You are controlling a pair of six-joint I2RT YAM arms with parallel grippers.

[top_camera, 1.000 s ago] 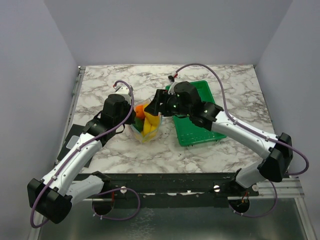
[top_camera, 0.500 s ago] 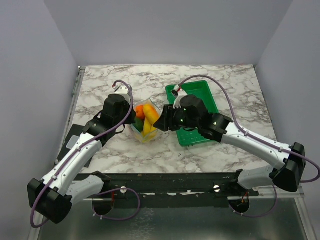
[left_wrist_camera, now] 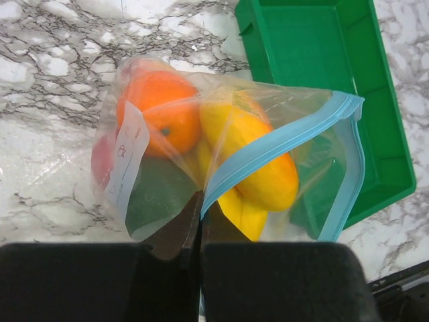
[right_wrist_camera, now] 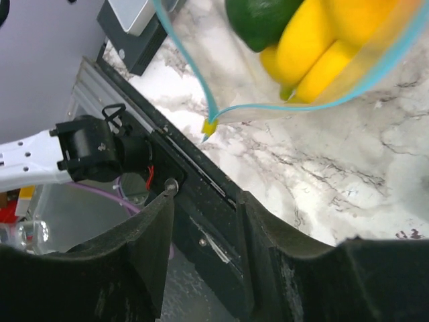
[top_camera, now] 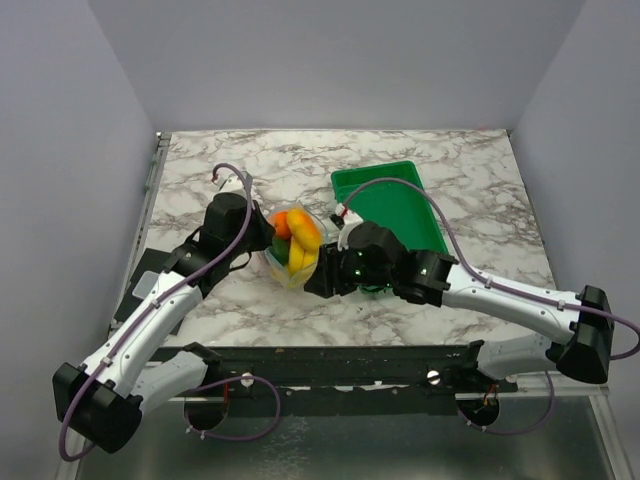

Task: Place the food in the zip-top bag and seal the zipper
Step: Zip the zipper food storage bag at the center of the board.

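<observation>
The zip-top bag (left_wrist_camera: 201,141) is held up off the marble with the food inside: an orange (left_wrist_camera: 157,114), yellow pieces (left_wrist_camera: 265,171), a dark green piece (left_wrist_camera: 155,200) and a red piece (left_wrist_camera: 100,159). My left gripper (left_wrist_camera: 200,209) is shut on the near end of the light blue zipper (left_wrist_camera: 281,137), whose mouth gapes open. In the top view the left gripper (top_camera: 262,244) grips the bag (top_camera: 294,246) on its left side. My right gripper (top_camera: 314,284) hangs at the bag's near right, just below it. In the right wrist view it is open (right_wrist_camera: 204,215) with nothing between its fingers (right_wrist_camera: 151,235).
A green tray (top_camera: 392,200) lies on the marble right of the bag, behind the right arm. The table's black front rail (right_wrist_camera: 201,201) and the left arm's base (right_wrist_camera: 90,151) sit right behind the right fingers.
The right arm has swung from above the bag and tray down toward the near edge, ending at the bag's near right, with its jaws narrower. The left gripper kept its hold.
</observation>
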